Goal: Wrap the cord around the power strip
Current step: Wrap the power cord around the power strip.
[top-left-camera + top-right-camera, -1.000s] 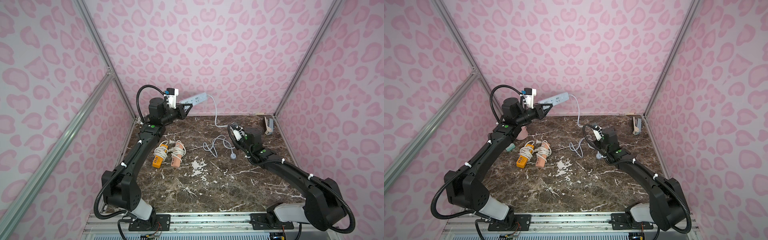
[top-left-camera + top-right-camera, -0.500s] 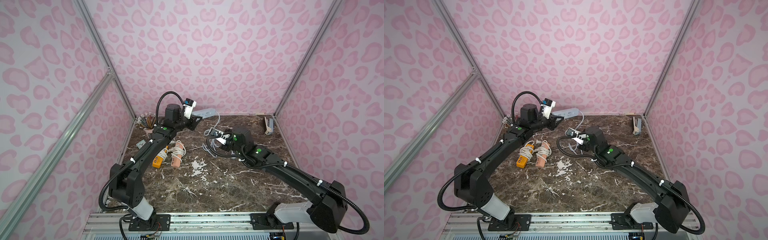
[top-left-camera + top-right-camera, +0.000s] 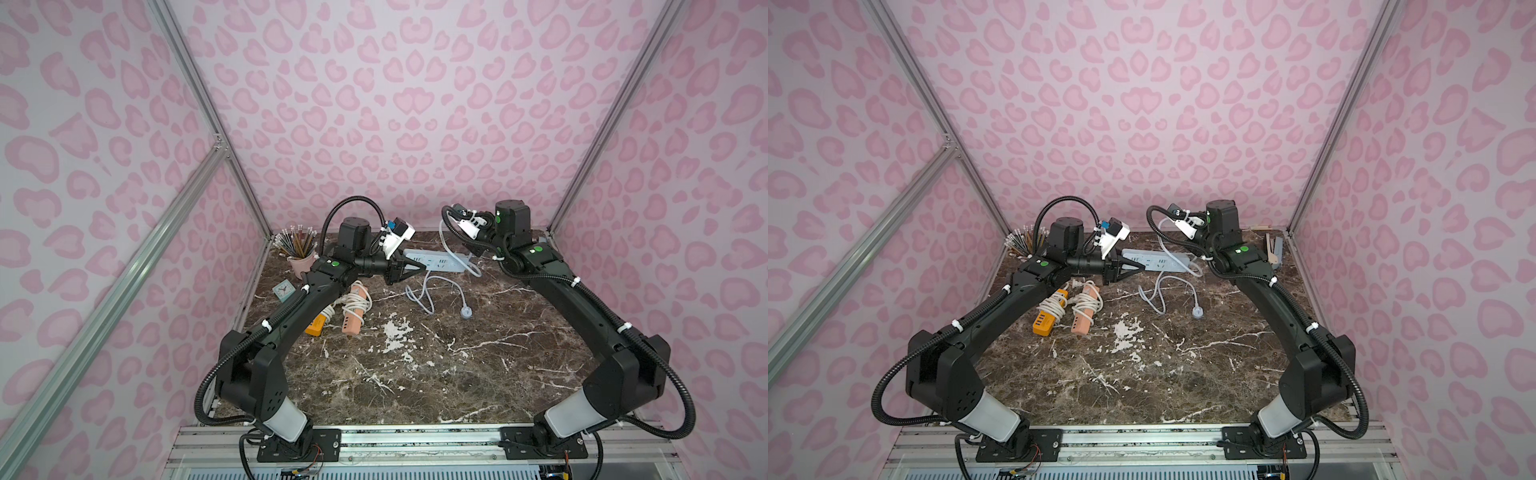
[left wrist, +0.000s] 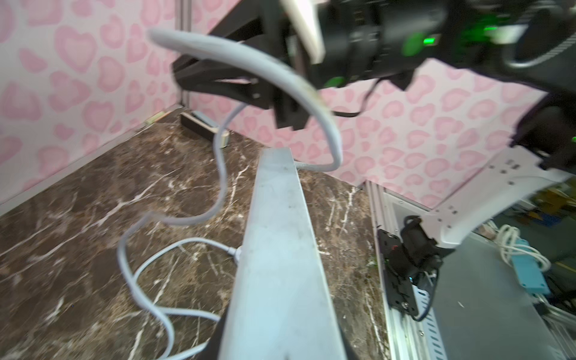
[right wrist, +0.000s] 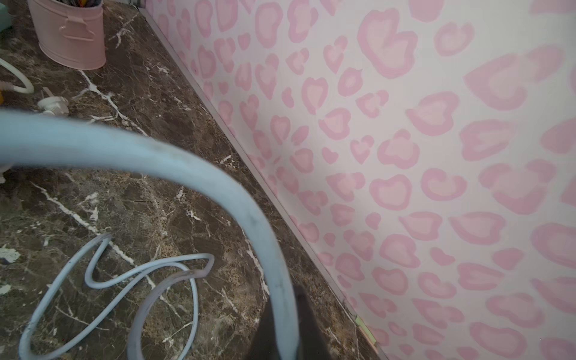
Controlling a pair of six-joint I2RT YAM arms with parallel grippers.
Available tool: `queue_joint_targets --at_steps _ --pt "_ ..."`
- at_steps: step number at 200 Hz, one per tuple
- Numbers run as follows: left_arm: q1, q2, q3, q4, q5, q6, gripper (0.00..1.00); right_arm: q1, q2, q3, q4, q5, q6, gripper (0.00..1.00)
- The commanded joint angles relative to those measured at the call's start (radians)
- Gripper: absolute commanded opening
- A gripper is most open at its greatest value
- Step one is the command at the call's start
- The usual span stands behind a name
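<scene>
Over the last second the left fingers [image 3: 415, 264], clamped on the power strip [image 3: 444, 262], lowered it over the far surface [image 3: 415, 374] while the right fingers [image 5: 311, 336], pinching the cord [image 4: 271, 67], carried it over the strip's right end, so a first turn is likely starting.

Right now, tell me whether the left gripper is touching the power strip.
Touching. The left wrist view shows the left gripper clamped on the power strip, a finger at each side.

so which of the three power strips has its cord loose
The pale blue strip in the left gripper; the orange strip and pink strip lie with cords wound around them.
</scene>
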Motion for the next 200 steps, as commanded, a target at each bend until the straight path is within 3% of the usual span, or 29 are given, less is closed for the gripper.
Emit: queue_joint_targets --at_steps 1,26,67,96,136,165,200 --pt "-0.010 -0.049 -0.073 0.297 0.160 -0.101 0.03 -0.040 0.029 0.022 0.015 -0.263 0.091 0.00" --pt "-0.008 -0.094 -0.145 0.537 0.094 -0.241 0.03 -0.092 0.037 -0.059 0.122 -0.408 0.244 0.00" --pt "-0.006 -0.110 -0.226 0.910 -0.049 -0.458 0.03 -0.101 0.001 -0.244 0.307 -0.475 0.471 0.07" --pt "-0.008 -0.090 -0.269 1.120 -0.157 -0.601 0.03 -0.105 -0.001 -0.300 0.366 -0.515 0.621 0.28" --pt "-0.009 -0.102 -0.281 1.026 -0.305 -0.495 0.03 -0.113 -0.022 -0.366 0.445 -0.582 0.904 0.42" --pt "-0.012 -0.109 -0.307 0.984 -0.385 -0.416 0.03 -0.128 -0.055 -0.401 0.451 -0.529 1.090 0.56" --pt "-0.028 -0.108 -0.343 0.996 -0.459 -0.344 0.03 -0.127 -0.110 -0.379 0.330 -0.458 1.217 0.62"
